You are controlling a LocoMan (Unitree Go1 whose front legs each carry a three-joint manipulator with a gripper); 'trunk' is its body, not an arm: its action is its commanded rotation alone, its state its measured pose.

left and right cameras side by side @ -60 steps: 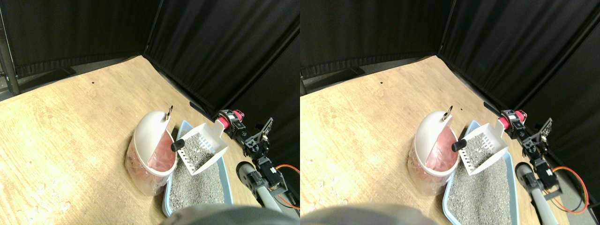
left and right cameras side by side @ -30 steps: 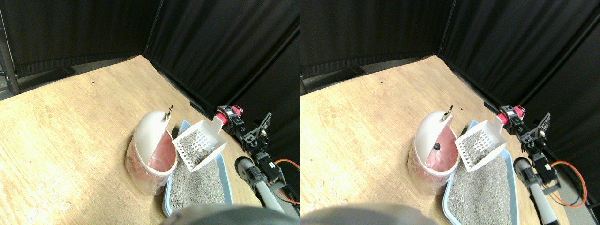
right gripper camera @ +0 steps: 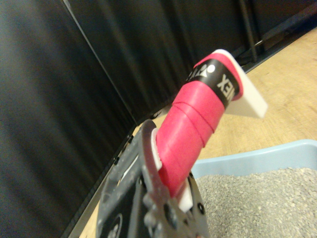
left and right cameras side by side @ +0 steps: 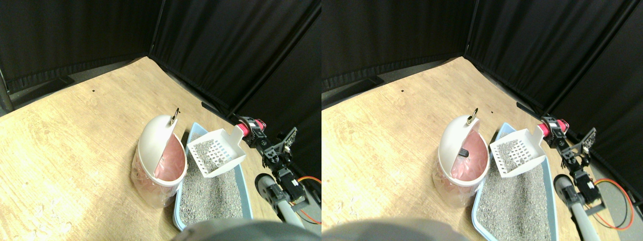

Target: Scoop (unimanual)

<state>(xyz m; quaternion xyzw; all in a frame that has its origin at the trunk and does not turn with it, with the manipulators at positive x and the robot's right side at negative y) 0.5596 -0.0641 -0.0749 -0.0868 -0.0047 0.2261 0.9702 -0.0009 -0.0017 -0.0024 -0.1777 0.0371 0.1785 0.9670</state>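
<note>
Step in hand, by my read: dump phase of the scoop. White slotted scoop (left and right cameras side by side: 215, 152) is held up over the far end of the blue litter tray (left and right cameras side by side: 240, 182), its open mouth at the left, just beside the opening of the white swing-lid bin (left and right cameras side by side: 156, 153). Grey litter sits on the scoop's slots; no clump shows on it. The bin's pink liner (left and right cameras side by side: 170, 161) shows in the opening; in one eye of the stereo pair a small dark object (left and right cameras side by side: 463, 151) lies inside the bin, so the load looks delivered. Right gripper (left and right cameras side by side: 249, 128) has the scoop's red-wrapped handle (right gripper camera: 193, 134) seated in its jaw frame in the wrist view, clamped on it. Next move likely calls for swinging the scoop right, clear of the bin rim, and levelling it over the tray without spilling litter onto the wooden floor (left and right cameras side by side: 75, 125).
</note>
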